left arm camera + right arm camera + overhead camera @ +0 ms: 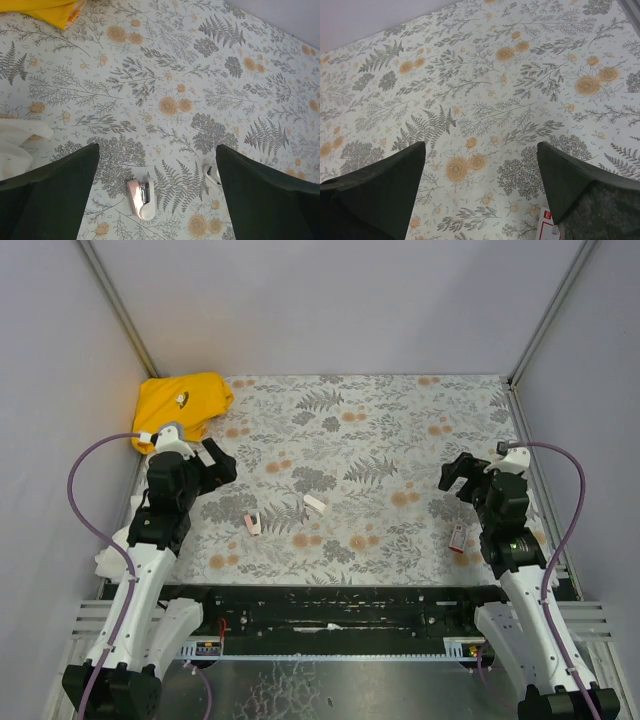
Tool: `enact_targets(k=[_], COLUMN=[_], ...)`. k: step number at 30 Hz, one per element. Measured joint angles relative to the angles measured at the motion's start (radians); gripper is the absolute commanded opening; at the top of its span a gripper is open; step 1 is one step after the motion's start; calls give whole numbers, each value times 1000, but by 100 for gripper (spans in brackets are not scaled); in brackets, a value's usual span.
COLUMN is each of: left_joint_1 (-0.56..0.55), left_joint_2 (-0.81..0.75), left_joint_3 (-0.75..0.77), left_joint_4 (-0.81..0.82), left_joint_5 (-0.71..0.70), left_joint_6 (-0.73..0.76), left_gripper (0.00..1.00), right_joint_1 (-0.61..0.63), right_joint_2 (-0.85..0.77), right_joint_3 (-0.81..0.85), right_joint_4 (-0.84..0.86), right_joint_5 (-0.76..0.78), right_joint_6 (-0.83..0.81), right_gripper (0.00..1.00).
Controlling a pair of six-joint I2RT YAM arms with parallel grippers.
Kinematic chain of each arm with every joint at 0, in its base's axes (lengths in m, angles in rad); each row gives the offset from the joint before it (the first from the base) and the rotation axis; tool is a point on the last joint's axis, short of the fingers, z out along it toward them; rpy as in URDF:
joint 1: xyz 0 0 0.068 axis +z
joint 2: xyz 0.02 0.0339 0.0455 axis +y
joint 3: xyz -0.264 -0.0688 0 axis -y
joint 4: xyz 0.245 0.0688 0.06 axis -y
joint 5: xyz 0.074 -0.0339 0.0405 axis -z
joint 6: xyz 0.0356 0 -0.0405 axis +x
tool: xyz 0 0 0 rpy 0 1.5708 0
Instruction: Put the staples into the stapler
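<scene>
Left hand [213, 468], spread wide and empty, hangs over the tabletop [380, 420] with the stapler [252, 524] lying untouched at its 5 o'clock, right hand [455, 475] equally wide and empty with the red-and-white box [458, 538] at its 6 o'clock; judged: loading not yet begun, everything left.

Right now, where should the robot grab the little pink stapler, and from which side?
Grab the stapler across its two long sides, around the middle, coming straight down from above. It lies flat on the table and is long and narrow, so a squeeze across the thin way fits best. The open left gripper hangs high above the table, not yet over it.
</scene>
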Motion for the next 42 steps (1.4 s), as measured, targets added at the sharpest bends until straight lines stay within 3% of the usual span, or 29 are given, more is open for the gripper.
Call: enact_targets(k=[17, 29, 42], left_joint_1=[0, 0, 0], left_joint_2=[32, 18, 45], left_joint_3=[7, 7, 7], left_joint_4=[-11, -15, -16], left_joint_5=[40, 40, 65], left_joint_6=[-18, -24, -26], left_gripper=[100, 100, 100], right_joint_1=[3, 5, 5], right_joint_2=[-52, 24, 247], right_joint_3=[1, -40, -55], right_joint_4=[-118, -343, -365], right_joint_5=[31, 201, 258], right_joint_6=[63, 249, 305], right_gripper=[99, 99, 98])
